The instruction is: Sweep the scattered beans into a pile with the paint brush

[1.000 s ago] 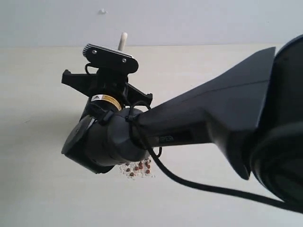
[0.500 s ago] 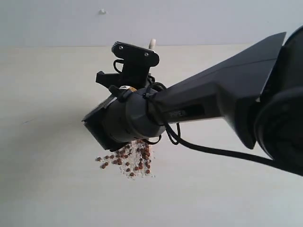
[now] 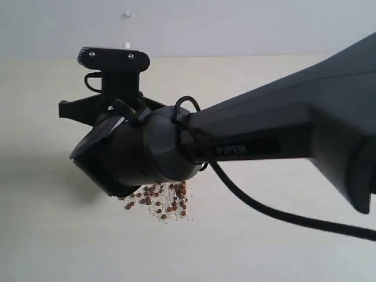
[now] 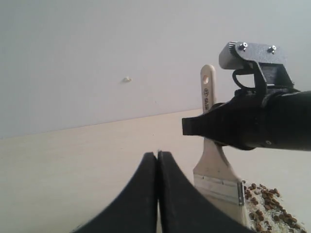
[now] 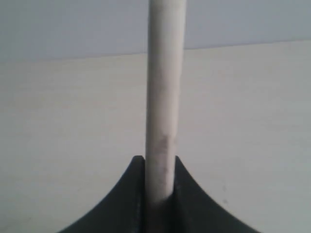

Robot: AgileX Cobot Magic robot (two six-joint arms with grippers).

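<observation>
My right tool (image 5: 158, 165) gripped the brush (image 4: 212, 162) by its handle, just beside the beans (image 3: 164, 202) on the bench (image 3: 59, 247). My left tool (image 4: 157, 162) was closed and empty. I judged the brush light, with a stiff handle and soft bristles.

The right arm (image 3: 264, 147) is stretching in from the right with the right end effector (image 5: 159, 170) clamping the paint brush (image 5: 165, 87) handle, while the left end effector (image 4: 157, 156) is holding its jaws pressed together.

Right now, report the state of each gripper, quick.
Left gripper: shut, nothing between the jaws.
Right gripper: shut on the paint brush, by its handle.
</observation>
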